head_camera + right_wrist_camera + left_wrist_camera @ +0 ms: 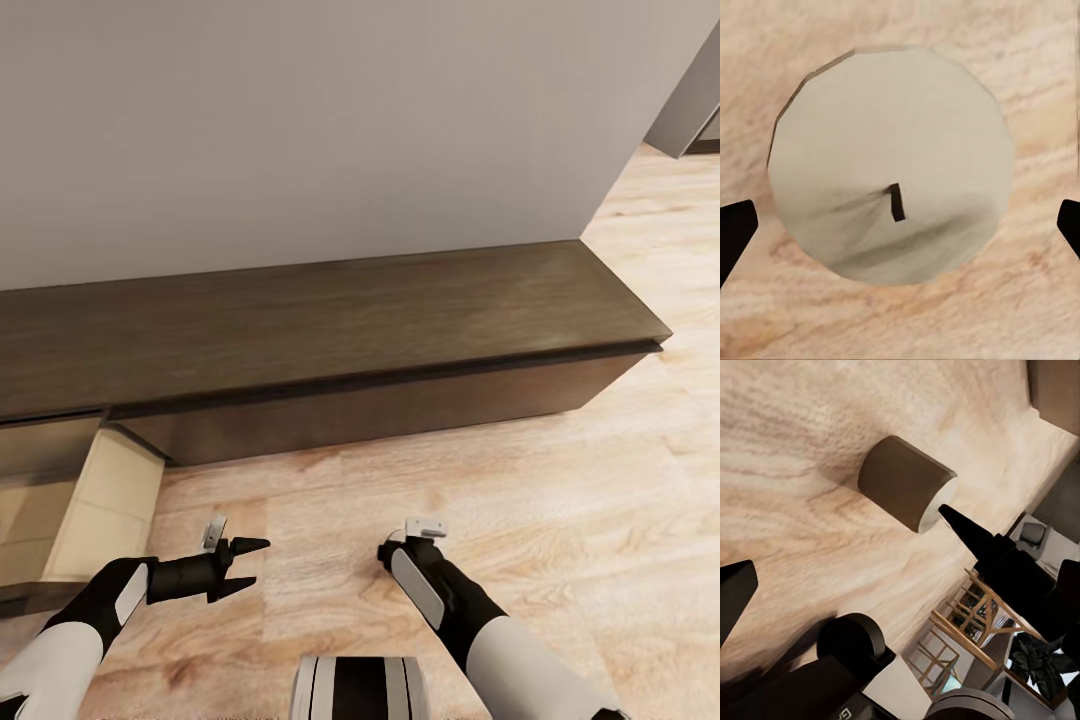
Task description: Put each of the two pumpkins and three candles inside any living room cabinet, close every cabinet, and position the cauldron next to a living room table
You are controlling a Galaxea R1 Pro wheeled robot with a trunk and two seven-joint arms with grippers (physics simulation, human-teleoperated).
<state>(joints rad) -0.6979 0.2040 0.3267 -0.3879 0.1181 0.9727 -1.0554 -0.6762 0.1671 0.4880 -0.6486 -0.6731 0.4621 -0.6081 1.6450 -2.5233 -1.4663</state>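
Note:
A stubby tan-grey candle (892,165) with a short dark wick stands on the wooden floor, seen from straight above in the right wrist view. My right gripper (900,225) hangs open over it, a fingertip on either side, not touching. In the head view my right gripper (400,550) points down at the floor and hides the candle. The left wrist view shows the same candle (907,484) from the side. My left gripper (245,565) is open and empty, low over the floor, pointing toward the right one. The dark-brown cabinet (330,330) runs along the wall ahead.
One cabinet drawer (70,500) at the left end stands pulled out, its pale inside showing beside my left arm. Bare wooden floor (560,480) stretches in front of the cabinet and to the right. My own base (360,690) sits at the near edge.

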